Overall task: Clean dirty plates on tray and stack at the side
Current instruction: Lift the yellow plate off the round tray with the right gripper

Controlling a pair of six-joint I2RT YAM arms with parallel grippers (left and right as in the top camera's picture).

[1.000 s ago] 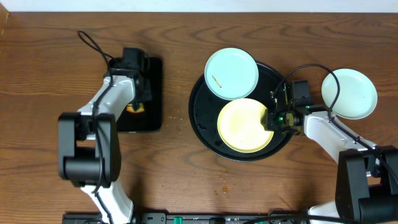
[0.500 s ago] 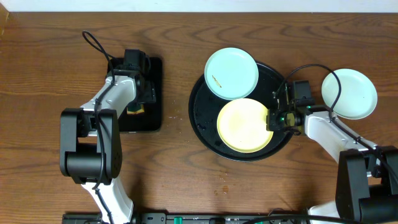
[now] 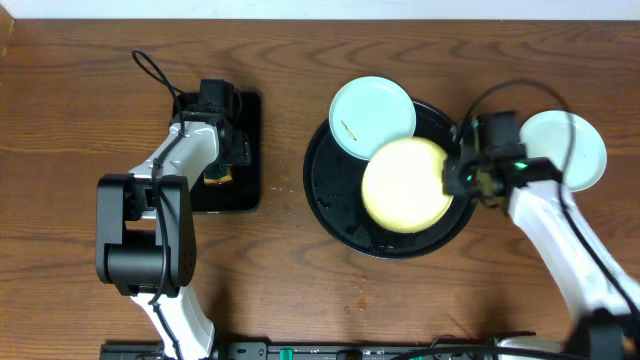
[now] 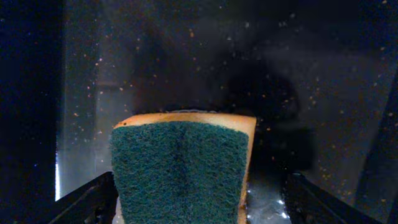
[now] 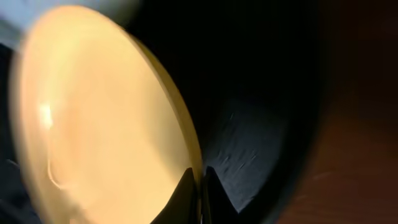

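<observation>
With the right gripper [image 5: 200, 186] pinching only the rim of the yellow plate [image 3: 405, 185], held tilted above the round black tray [image 3: 318, 195], the smooth plate may pivot, slip and strike the mint plate [image 3: 372, 118] beside it, while the left gripper [image 4: 202, 208] stands spread over the sponge [image 4: 180, 168].

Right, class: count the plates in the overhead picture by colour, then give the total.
mint-blue plate: 1
white plate: 1
yellow plate: 1
Total: 3
</observation>
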